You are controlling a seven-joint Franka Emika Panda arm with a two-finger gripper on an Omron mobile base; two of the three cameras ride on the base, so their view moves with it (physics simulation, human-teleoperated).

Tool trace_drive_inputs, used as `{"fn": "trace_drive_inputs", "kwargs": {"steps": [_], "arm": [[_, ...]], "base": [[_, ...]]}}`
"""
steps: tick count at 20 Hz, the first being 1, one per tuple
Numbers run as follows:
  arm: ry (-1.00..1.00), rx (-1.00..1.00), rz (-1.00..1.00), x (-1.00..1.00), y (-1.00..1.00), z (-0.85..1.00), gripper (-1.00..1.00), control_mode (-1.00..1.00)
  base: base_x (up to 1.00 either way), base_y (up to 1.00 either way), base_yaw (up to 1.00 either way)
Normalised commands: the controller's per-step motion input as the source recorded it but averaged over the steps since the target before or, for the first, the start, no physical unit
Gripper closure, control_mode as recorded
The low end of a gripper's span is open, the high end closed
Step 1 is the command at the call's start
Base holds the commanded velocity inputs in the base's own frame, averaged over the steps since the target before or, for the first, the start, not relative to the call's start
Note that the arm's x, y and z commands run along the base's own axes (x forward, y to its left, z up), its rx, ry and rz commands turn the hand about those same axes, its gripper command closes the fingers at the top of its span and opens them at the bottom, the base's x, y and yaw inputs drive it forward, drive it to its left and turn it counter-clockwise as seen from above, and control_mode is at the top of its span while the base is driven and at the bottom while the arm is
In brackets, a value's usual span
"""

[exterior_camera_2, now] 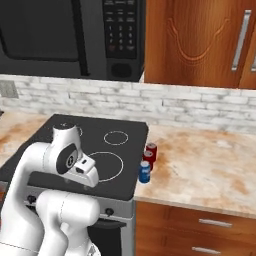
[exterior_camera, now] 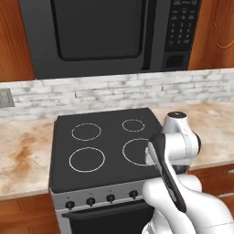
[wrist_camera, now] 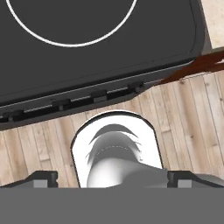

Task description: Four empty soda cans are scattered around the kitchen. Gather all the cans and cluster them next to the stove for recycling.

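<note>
Tool (wrist_camera: 112, 178) wide open, empty, looking down past stove (exterior_camera: 105, 146) front edge to wood floor (wrist_camera: 192, 122). Two red soda cans (exterior_camera_2: 150, 152) and blue soda can (exterior_camera_2: 144, 171) upright on worktop (exterior_camera_2: 210, 165), just beside stove's right edge, close together.

You've got the stove (exterior_camera_2: 75, 145) sitting dead ahead, set into the counter (exterior_camera_2: 210, 170), with the microwave (exterior_camera_2: 65, 35) hanging right above it. Three soda cans (exterior_camera_2: 148, 163) stand on the counter just off the stove's right edge, one right behind the other. A cabinet (exterior_camera_2: 200, 40) hangs up right of the microwave.
</note>
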Motion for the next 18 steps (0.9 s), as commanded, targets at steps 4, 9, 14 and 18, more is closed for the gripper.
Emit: {"fn": "trace_drive_inputs", "kwargs": {"steps": [4, 9, 14, 18], "arm": [[0.0, 0.0, 0.0, 0.0, 0.0, 0.0, -1.0, 1.0], [0.0, 0.0, 0.0, 0.0, 0.0, 0.0, -1.0, 1.0], [0.0, 0.0, 0.0, 0.0, 0.0, 0.0, -1.0, 1.0], [0.0, 0.0, 0.0, 0.0, 0.0, 0.0, -1.0, 1.0]], "base": [[-0.29, 0.51, 0.15], [-0.09, 0.44, 0.46], [0.0, 0.2, 0.49], [-0.02, 0.22, 0.5]]}}
